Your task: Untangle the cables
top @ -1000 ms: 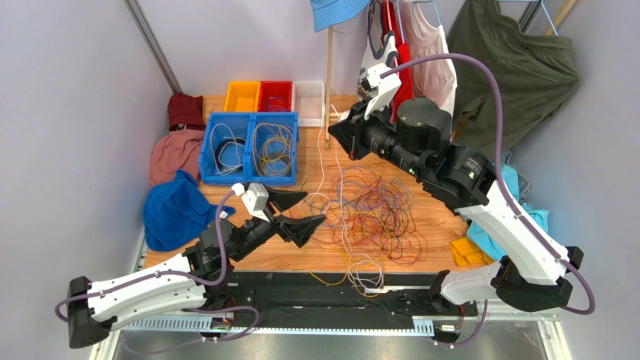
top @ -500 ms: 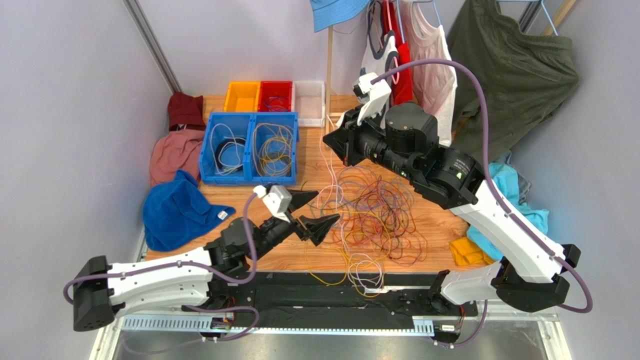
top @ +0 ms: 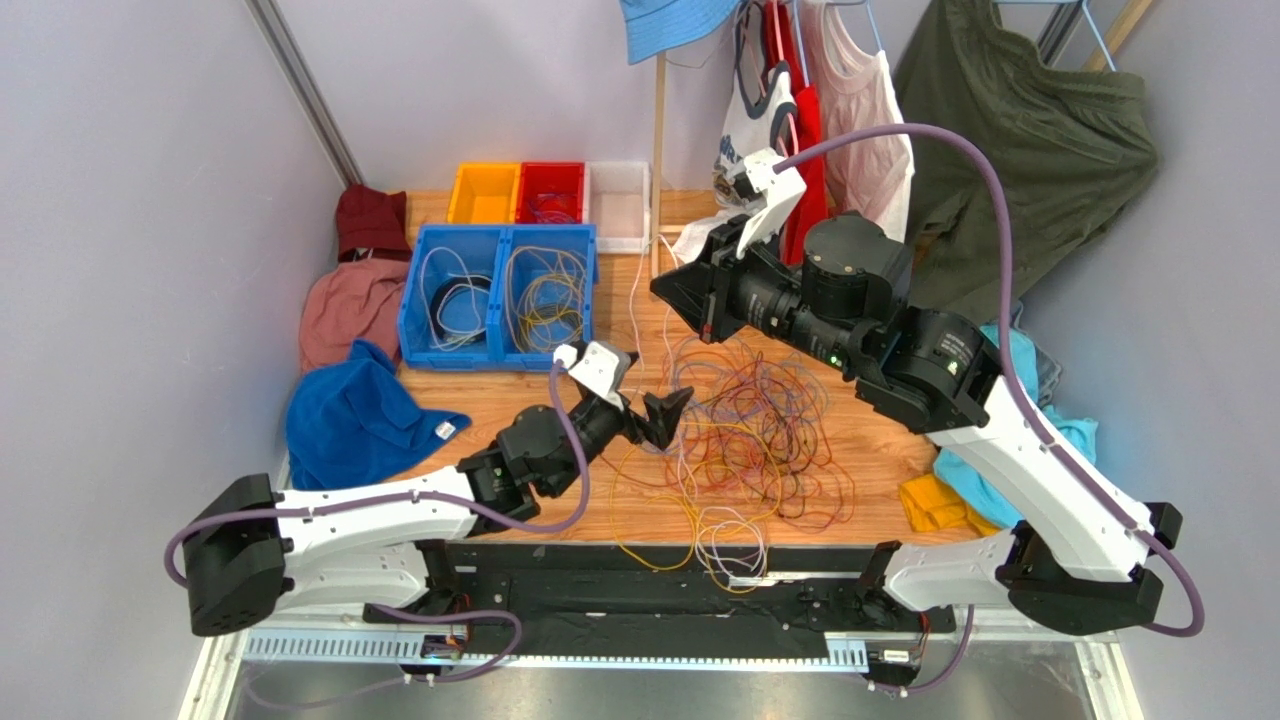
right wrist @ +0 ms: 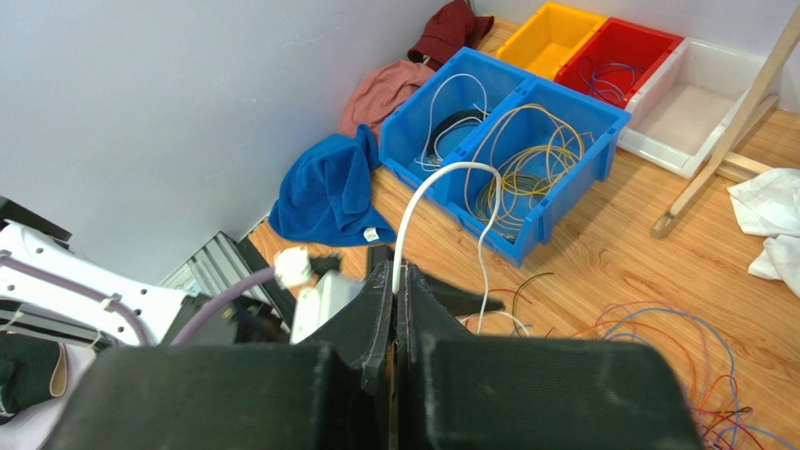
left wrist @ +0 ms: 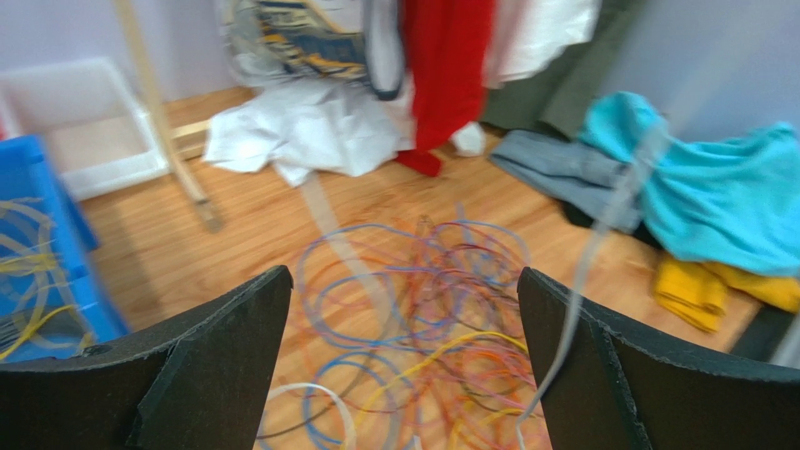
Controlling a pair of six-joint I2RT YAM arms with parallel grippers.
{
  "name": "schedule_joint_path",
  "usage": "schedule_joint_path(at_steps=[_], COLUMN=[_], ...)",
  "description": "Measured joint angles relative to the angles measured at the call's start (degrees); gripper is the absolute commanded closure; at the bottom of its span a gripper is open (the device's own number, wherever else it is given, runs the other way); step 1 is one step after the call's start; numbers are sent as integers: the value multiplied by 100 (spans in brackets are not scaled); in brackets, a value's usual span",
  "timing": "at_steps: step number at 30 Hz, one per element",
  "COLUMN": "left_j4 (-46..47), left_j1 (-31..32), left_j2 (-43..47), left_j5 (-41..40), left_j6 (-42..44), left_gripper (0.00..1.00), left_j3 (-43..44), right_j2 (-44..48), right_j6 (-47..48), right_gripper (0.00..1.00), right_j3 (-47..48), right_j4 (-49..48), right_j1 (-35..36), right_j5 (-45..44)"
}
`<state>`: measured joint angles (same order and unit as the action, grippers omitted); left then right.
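The cables [top: 751, 428] lie in a tangled pile of orange, purple, red, yellow and white loops on the wooden table. My left gripper [top: 646, 393] is open and empty at the pile's left edge. In the left wrist view it [left wrist: 404, 286] frames the blurred cables [left wrist: 423, 300] between wide-apart jaws. My right gripper [top: 667, 291] hangs above the table behind the pile. In the right wrist view it [right wrist: 396, 274] is shut on a white cable [right wrist: 441, 169] that arches up from the jaws and drops down to the table.
Two blue bins [top: 496, 293] holding white and yellow cables stand at the back left, with yellow [top: 484, 192], red [top: 552, 191] and white [top: 618, 185] bins behind. A wooden pole [top: 657, 165] stands upright. A blue cloth [top: 353, 420] lies at the left and a yellow cloth [top: 935, 506] at the right.
My left arm has reached forward and right, bringing its open gripper up to the pile's left edge. My right gripper has shifted slightly, still shut on the white cable.
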<state>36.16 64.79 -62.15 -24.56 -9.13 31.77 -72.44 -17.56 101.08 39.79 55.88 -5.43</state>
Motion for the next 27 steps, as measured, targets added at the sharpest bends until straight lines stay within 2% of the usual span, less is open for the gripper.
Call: schedule_joint_path(at_steps=[1, 4, 5, 7, 8, 10, 13, 14, 15, 16, 17, 19, 27], left_j4=[-20, -179, -232, -284, -319, -422, -680, -815, -988, -1176, -1401, -2087, -5563], left_j1=[-136, -750, -927, -1102, -1139, -1154, -1158, -1158, -1158, -1158, -1158, -1158, -1158], left_j2=[-35, -109, -111, -107, -98, -39, 138, 229, 345, 472, 592, 798, 702], left_j5=[28, 212, 286, 468, 595, 879, 1325, 1467, 1622, 1759, 1864, 1965, 2201], left_j6=[-33, -188, -214, -251, -245, -232, -238, -269, -313, -369, -459, -684, -1217], left_gripper=[9, 33, 50, 70, 86, 100, 100, 100, 100, 100, 100, 100, 100], left_j3=[0, 11, 22, 52, 68, 72, 87, 107, 140, 186, 269, 595, 3200], right_j2=[28, 131, 155, 197, 210, 258, 348, 367, 389, 413, 433, 461, 529], right_j6=[-2, -7, -7, -2, 0, 0, 0, 0, 0, 2, 4, -28, -70], right_gripper=[100, 100, 100, 100, 100, 100, 100, 97, 90, 67, 58, 48, 43], right_j3=[-4, -57, -72, -96, -107, -179, -365, -409, -472, -546, -610, -750, -1635], right_j4=[4, 4, 13, 26, 26, 9, -20, -17, -46, -72, -85, -140, -249], right_j1=[11, 26, 24, 26, 26, 26, 26, 26, 26, 26, 26, 26, -122], right_j5=[0, 0, -2, -4, -9, -11, -55, -70, -103, -136, -186, -304, -1034])
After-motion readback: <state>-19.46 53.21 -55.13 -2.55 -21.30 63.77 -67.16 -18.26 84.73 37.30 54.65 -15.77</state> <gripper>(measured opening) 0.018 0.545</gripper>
